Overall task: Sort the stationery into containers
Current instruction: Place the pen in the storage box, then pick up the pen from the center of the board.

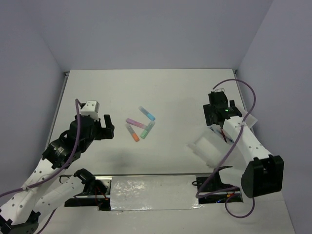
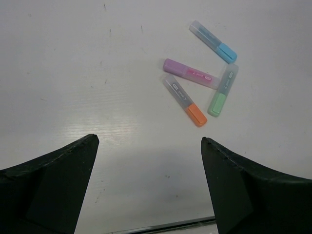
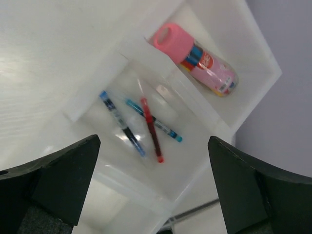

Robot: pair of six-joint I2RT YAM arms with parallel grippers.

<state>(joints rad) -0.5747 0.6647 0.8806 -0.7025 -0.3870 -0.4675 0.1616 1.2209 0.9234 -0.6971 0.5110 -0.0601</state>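
Note:
Four short highlighters lie loose mid-table: blue (image 1: 147, 113), purple (image 1: 133, 121), green (image 1: 147, 130) and orange (image 1: 132, 132). The left wrist view shows them ahead of the fingers: blue (image 2: 213, 41), purple (image 2: 191, 73), green (image 2: 223, 90), orange (image 2: 185, 100). My left gripper (image 1: 108, 127) (image 2: 148, 141) is open and empty, left of them. My right gripper (image 1: 213, 119) (image 3: 153, 141) is open and empty above the white tray (image 1: 204, 148) (image 3: 122, 58). The tray's middle section holds a red pen (image 3: 151, 129) and two blue pens (image 3: 122, 124). A pink-orange tube (image 3: 195, 59) lies in the end section.
The tray's third section (image 3: 112, 204) holds nothing visible. The right arm hides much of the tray in the top view. A foil-covered strip (image 1: 151, 192) runs along the near edge between the arm bases. Walls close the table on three sides.

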